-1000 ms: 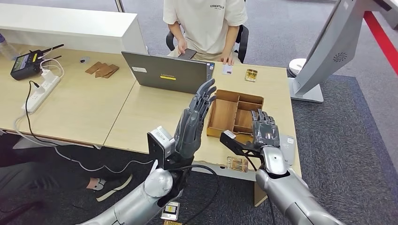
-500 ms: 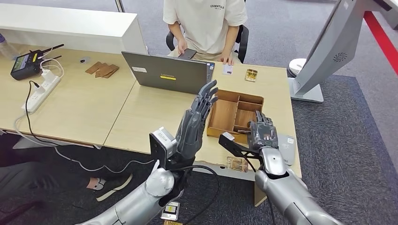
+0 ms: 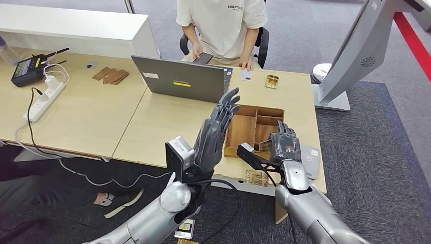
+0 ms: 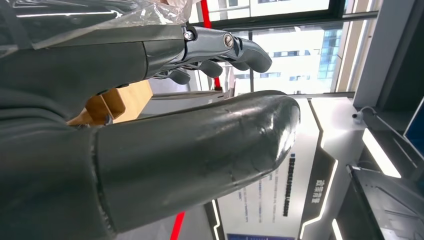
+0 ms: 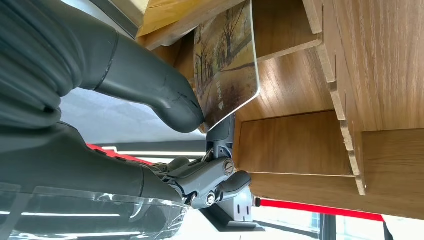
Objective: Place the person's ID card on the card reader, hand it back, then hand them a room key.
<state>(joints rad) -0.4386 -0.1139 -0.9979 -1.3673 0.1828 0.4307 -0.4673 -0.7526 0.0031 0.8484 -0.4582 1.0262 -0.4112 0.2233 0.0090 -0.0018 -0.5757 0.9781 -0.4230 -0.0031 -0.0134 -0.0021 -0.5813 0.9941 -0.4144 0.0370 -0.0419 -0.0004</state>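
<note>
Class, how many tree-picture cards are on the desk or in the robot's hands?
3: a far card near the person, a near card at the desk's front edge, and a held card pinched by the right hand at the box. The box may hide more.

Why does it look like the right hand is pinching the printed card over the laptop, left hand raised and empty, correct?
Not quite. The right hand does pinch the printed card, but at the wooden tray, not over the laptop; the right wrist view shows the tray's compartments right behind the card. The left hand is raised and empty.
</note>
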